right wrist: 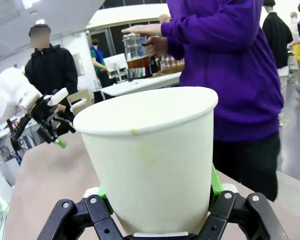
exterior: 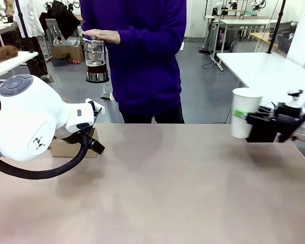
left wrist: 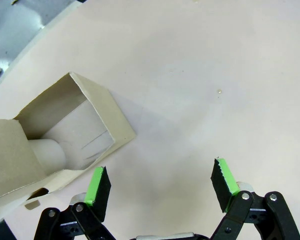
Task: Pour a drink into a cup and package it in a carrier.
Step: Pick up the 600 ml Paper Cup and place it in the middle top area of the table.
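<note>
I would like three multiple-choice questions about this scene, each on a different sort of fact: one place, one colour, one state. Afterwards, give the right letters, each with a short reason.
1. Where is the white cup?
A. On a shelf
B. In the right gripper
C. Inside a drawer

2. What colour is the person's top?
A. Purple
B. Yellow
C. Grey

3. How does the left gripper stand?
A. Shut on a lid
B. Shut on a spoon
C. Open, with nothing between its pads

Answers: 1 B, the green-padded fingers clamp the cup's sides. 2 A, the top is plainly purple in the front view. 3 C, the pads stand wide apart over bare table.
</note>
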Robot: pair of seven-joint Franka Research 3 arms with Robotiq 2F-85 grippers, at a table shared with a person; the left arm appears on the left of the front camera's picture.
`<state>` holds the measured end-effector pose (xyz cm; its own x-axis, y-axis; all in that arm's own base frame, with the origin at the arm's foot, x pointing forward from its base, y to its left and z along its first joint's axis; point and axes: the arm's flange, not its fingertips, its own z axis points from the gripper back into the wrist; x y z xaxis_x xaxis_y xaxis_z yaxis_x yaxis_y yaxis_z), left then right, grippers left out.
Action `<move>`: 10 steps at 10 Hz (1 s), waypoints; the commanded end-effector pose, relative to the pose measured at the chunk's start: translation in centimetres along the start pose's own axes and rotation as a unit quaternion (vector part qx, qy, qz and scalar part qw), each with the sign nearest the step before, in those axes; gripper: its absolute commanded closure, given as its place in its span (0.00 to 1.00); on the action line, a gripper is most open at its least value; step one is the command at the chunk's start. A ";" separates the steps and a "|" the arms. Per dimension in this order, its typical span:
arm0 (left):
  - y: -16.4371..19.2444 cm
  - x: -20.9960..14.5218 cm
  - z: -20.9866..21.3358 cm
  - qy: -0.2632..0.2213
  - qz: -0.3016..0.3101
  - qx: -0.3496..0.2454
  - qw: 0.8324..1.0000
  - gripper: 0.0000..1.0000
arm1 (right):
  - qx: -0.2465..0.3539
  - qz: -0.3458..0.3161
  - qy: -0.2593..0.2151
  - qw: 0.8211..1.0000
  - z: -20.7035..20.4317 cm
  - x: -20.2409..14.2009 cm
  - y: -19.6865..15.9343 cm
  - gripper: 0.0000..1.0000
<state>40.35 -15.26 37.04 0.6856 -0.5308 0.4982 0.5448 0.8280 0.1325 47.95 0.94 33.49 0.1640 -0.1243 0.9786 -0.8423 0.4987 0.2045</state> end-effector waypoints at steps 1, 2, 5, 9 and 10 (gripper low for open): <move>0.0 0.0 0.0 0.000 0.001 -0.001 1.000 0.00 | -0.027 -0.012 0.014 0.999 -5.4 0.1 0.0 0.20; 0.0 0.0 0.0 0.000 0.001 -0.001 1.000 0.00 | -0.027 -0.008 0.018 0.999 -8.3 -0.5 -0.3 0.20; 0.0 0.0 0.0 0.000 0.001 -0.001 1.000 0.00 | -0.051 0.022 0.004 0.998 -13.7 -4.2 -0.9 0.20; 0.0 0.0 0.0 0.000 0.001 -0.001 1.000 0.00 | -0.043 0.049 -0.028 0.997 -15.3 -7.7 -2.7 0.20; 0.0 0.0 0.0 0.000 0.001 -0.001 1.000 0.00 | -0.031 0.033 -0.029 0.999 -15.2 -7.7 -2.8 0.20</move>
<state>40.36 -15.23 37.03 0.6859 -0.5305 0.4980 0.5444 0.8283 0.1326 56.43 13.46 25.37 0.0867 -0.1115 0.9900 -0.8171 0.5605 0.1347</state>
